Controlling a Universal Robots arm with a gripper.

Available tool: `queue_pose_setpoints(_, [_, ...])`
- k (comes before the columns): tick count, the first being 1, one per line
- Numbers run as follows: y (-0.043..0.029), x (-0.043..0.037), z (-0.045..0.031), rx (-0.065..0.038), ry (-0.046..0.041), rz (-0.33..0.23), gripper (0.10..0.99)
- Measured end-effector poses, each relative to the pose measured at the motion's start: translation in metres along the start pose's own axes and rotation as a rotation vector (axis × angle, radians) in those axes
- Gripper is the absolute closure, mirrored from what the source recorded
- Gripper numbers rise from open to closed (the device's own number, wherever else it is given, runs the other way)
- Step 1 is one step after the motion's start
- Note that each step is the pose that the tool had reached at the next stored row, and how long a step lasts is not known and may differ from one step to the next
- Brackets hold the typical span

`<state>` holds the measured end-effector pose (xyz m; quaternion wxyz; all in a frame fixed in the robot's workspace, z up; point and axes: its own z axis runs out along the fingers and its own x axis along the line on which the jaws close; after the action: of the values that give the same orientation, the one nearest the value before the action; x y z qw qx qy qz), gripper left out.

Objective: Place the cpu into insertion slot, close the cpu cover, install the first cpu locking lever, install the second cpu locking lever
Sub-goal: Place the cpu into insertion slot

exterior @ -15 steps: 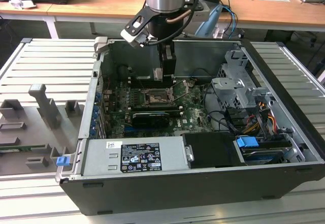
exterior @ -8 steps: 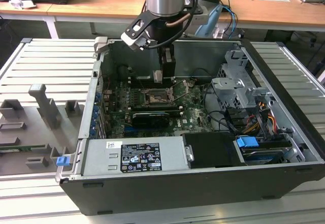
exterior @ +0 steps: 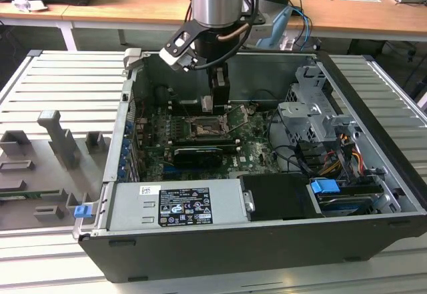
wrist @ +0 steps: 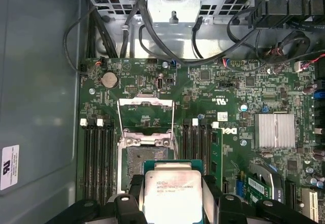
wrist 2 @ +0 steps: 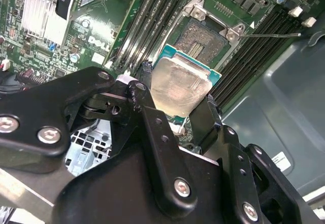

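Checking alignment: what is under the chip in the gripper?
The open socket lies partly under the chip that the gripper holds; its contact area shows beyond the chip's edge. The remainder is hidden by the chip.

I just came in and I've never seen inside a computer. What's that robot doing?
The robot's gripper is pinching the cpu, a small square chip, by its edges inside an open computer case. It holds the chip over the empty insertion slot on the green motherboard. The cpu cover is flipped open, and the chip isn't seated yet.
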<state>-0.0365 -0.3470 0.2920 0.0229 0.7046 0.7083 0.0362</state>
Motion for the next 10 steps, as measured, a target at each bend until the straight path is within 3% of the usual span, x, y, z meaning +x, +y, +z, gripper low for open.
queue_pose_setpoints(10, [-0.0005,-0.0001,0.0064,0.000,-0.0002,0.002,0.545])
